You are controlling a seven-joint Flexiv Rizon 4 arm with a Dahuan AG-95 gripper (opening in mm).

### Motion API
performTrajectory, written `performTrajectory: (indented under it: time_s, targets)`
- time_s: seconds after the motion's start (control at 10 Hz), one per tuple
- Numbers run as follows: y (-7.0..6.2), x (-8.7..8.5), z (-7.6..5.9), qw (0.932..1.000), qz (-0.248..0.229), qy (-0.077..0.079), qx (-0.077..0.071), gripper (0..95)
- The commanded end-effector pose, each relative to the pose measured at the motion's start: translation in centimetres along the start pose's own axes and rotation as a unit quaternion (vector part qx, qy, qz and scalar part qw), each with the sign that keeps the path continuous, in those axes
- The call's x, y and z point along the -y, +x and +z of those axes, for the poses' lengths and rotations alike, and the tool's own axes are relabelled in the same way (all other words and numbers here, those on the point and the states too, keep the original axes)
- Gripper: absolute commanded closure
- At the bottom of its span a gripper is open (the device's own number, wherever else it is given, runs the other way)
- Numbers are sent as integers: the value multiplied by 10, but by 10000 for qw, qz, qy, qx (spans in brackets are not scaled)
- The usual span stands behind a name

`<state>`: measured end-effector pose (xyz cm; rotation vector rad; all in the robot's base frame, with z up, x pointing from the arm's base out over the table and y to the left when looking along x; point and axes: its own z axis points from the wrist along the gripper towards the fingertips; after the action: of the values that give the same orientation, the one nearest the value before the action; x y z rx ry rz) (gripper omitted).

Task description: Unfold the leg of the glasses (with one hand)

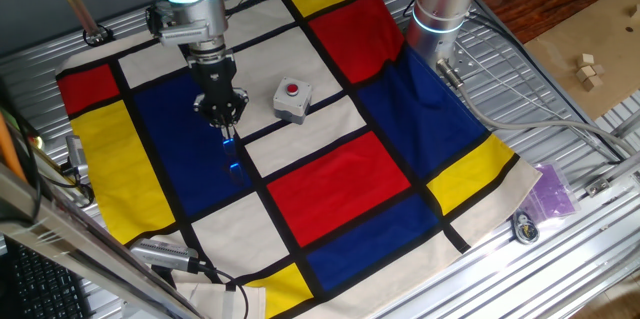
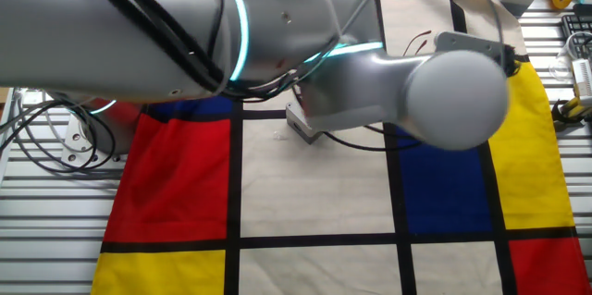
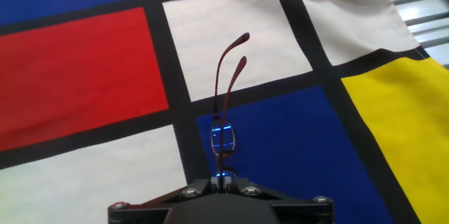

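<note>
In the hand view the glasses (image 3: pixel 224 138) hang straight out from my gripper (image 3: pixel 223 176). The jaws are closed together on the near end of the frame. Two thin dark legs (image 3: pixel 233 61) run side by side away from me, over a black stripe and a white patch of the cloth. In one fixed view my gripper (image 1: pixel 222 111) is above a blue patch, left of the grey button box (image 1: pixel 292 99). The glasses (image 1: pixel 232 151) show below it as a thin line with blue glints. In the other fixed view the arm hides the gripper and most of the glasses.
A colour-block cloth (image 1: pixel 330 184) of red, blue, yellow and white patches covers the table. A second arm's base (image 1: pixel 440 9) stands at the back right. Cables and tools (image 1: pixel 160 254) lie along the front left edge. A purple bag (image 1: pixel 550 189) lies on the right.
</note>
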<state>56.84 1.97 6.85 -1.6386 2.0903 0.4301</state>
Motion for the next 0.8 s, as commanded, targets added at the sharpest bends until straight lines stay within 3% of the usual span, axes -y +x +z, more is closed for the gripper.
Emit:
performTrajectory:
  time_s: [0.1,0.3,0.4,0.8]
  targets:
    - [-1,1,1,9998,21,79,205,950]
    - [0,1,2,9996,-38,121,260,950]
    - [1,2,3,9993,-57,112,365,950]
    - [1,2,3,9991,-80,110,410,950]
